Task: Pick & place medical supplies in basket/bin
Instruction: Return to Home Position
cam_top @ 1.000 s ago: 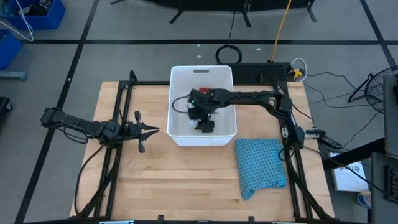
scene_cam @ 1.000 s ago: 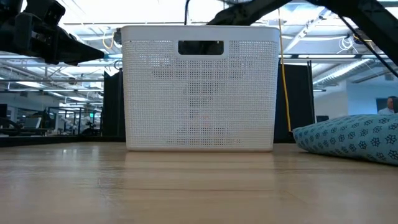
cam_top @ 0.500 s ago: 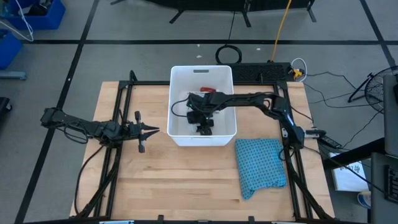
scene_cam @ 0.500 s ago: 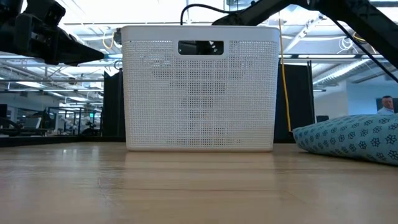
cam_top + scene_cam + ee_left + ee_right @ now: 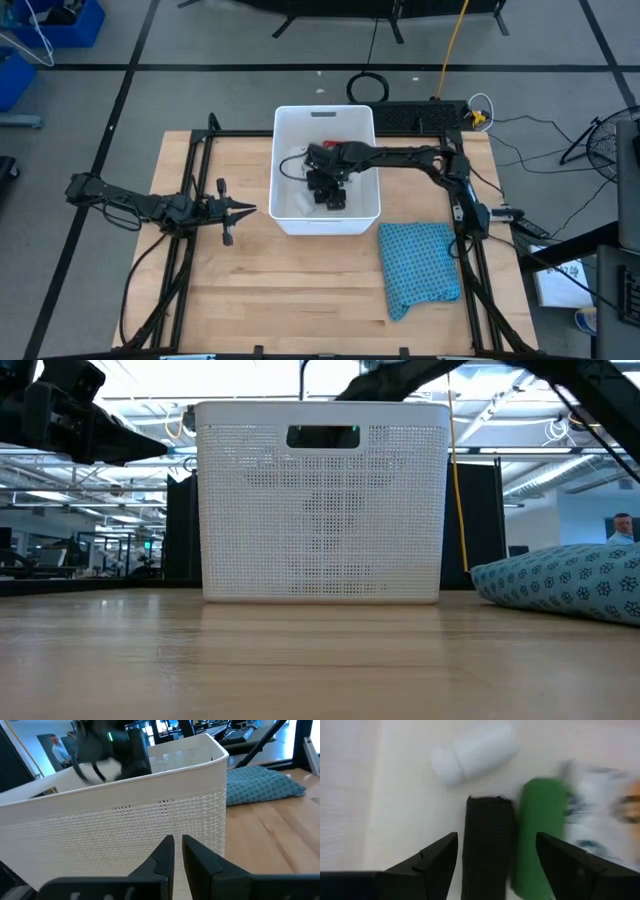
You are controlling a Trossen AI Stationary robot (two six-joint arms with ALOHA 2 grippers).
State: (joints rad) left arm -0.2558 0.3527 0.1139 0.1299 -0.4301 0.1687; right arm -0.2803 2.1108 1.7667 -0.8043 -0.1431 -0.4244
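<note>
The white tub (image 5: 325, 109) stands at the far middle of the table. My right gripper (image 5: 328, 193) reaches down into it from the right and is open (image 5: 496, 849). In the right wrist view a black block (image 5: 487, 835) lies on the tub floor below the gap between the fingers, with a green block (image 5: 540, 830) beside it. A small white bottle (image 5: 472, 751), the printed white packet (image 5: 592, 815) and an orange item (image 5: 627, 806) lie around them. I can make out the red tube at the tub's far end. My left gripper (image 5: 238, 210) waits shut, left of the tub.
A blue knitted cloth (image 5: 420, 265) lies at the table's right, near the tub's near right corner. The tub's perforated wall (image 5: 320, 510) hides its contents in the low view. Bare wood lies along the near side of the table. A person stands far off in the room.
My right arm dipped lower over the tub about half a second ago and has risen again. The gripper has stayed inside the tub, shifting slightly toward its far side.
</note>
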